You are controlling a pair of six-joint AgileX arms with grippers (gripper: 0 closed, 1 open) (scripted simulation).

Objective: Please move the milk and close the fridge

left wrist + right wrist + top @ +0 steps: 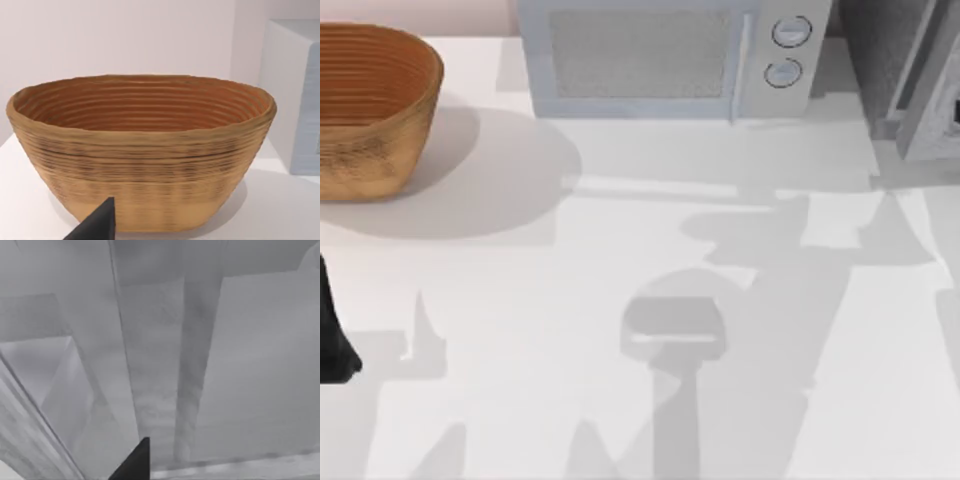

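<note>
**Fridge door ajar, milk not placed**

The fridge stands at the far right corner of the table, right of the microwave. Its lighter door looks swung out from the dark body, slanting toward the near side, so I judge it still open. The door is a tall flat panel, and it would swing back toward the body to close.

The right pincer hangs close to plain grey panels and ledges, which I take to be part of the fridge. Whether it is open or closed I cannot tell, and I see nothing held in it. The left arm sits parked at the table's left edge. Its pincer faces the basket, which stands at the far left of the table, and I cannot tell its state either.

Where the milk is I cannot tell, nor which way it points.

Judging by the task, a small carton should be light and fairly stiff, though its walls would dent under a hard squeeze. It is best gripped across two opposite flat sides, around mid-height, and kept upright.

The door should be rigid and hinged. A flat push on its outer face, near the free edge, should close it with the least effort
</note>
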